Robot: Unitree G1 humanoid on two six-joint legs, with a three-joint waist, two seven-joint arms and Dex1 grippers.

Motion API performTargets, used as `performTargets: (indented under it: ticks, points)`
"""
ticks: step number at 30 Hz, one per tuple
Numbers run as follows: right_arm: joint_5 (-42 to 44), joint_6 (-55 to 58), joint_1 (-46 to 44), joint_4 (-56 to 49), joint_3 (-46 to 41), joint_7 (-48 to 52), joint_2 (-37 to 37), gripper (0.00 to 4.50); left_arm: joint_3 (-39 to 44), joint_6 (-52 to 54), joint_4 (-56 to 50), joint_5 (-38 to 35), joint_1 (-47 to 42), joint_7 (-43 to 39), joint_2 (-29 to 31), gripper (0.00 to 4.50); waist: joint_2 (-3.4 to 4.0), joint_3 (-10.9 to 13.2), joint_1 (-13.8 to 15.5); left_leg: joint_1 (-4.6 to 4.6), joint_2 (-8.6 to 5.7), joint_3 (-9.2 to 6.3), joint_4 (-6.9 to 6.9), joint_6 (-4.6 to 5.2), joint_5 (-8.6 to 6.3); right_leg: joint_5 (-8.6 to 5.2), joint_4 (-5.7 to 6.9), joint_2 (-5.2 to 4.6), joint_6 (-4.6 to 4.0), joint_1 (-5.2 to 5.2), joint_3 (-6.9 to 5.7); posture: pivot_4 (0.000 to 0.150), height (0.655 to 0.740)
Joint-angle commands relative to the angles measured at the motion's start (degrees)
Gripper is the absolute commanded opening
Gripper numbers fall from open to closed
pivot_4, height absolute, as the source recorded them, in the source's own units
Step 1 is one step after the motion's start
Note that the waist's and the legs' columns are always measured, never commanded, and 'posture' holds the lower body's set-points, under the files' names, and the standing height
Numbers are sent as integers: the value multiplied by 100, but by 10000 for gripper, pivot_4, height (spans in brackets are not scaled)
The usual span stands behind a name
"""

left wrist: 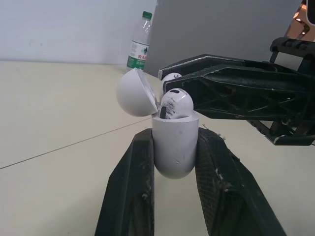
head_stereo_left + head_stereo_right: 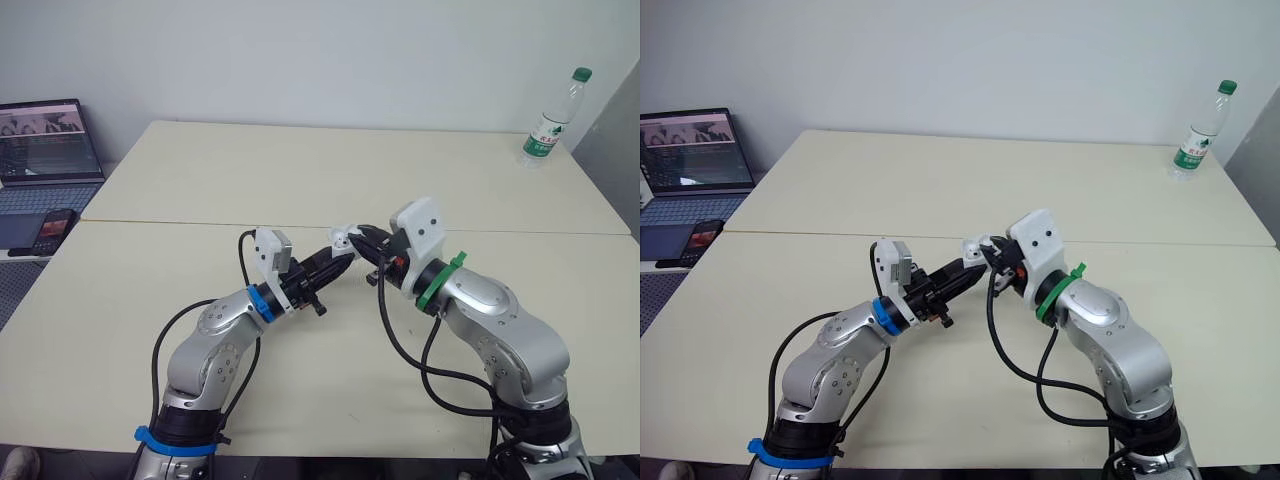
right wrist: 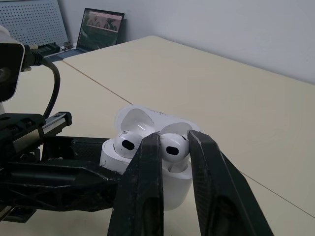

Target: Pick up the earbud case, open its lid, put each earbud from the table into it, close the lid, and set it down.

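pale tabletop [image 2: 200,180] is stretching across both eye views, and we are seeing the earbud case [image 2: 343,237] lifted off it near the middle, with a laptop [image 2: 48,140] far off to the case's left and a water bottle [image 2: 548,120] well beyond the case to its right. the left gripper [image 2: 338,256] is holding the case from its left side and the right gripper [image 2: 368,240] is working at its right side. through the left wrist view we are watching the left gripper clamping the case's body upright, the lid [image 1: 135,93] tipped back open on its hinge, the first earbud [image 1: 176,103] sitting in its socket. through the right wrist view we are finding the right gripper narrow, pinching the second earbud [image 3: 172,147] as it is sitting low in the socket beside the first. we are judging the step as seating the last earbud. next, the right gripper is needing to let go, draw clear of the case, then press the lid shut without jarring the left grip.
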Motion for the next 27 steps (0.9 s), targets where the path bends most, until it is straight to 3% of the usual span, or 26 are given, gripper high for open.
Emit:
performTargets:
  ticks: [1,7,9,14,19,22,27]
  points:
    - [136,3,0,-169,-93,-22,53,17662,42,-132,-182,-48,-99,-7,-45,7600,0,0,0,0,0,0,0,0,0,0,0,0,0,0,0,1500,7400]
    - [504,-205,-6,-184,-507,25,314,40400,28,-162,-136,-27,-85,-37,-39,7600,0,0,1,0,1,0,-1,0,0,0,-1,0,0,0,-1,1500,7400]
    - [634,-223,-41,-177,-650,30,367,44596,24,-165,-129,-23,-83,-45,-39,7600,0,0,1,0,2,-1,-2,0,0,0,-1,1,0,0,-1,1500,7400]
    - [1695,151,-451,62,-1532,264,435,44596,5,-141,-126,-53,-75,-172,16,7600,-1,1,2,-1,0,3,-1,0,0,0,-3,0,0,0,-1,1500,7400]
    - [2895,1092,-1219,1185,-2565,702,-274,44596,6,-95,-93,-208,-104,-594,167,7600,-1,1,-2,0,1,2,-1,0,0,0,-3,0,-1,1,-2,1500,7400]
    - [2972,1105,-1322,1924,-2673,1042,-801,38938,49,70,-46,-373,-151,-766,251,7600,-1,1,2,-1,0,2,-6,1,-1,-1,-9,0,-3,2,-1,1500,7400]
    - [2940,1136,-1172,2576,-1918,2186,-1748,20763,46,521,-47,-777,-248,-1149,471,7600,0,3,-5,-4,-1,4,-15,4,-2,-3,-21,1,-3,-1,1,1500,7400]
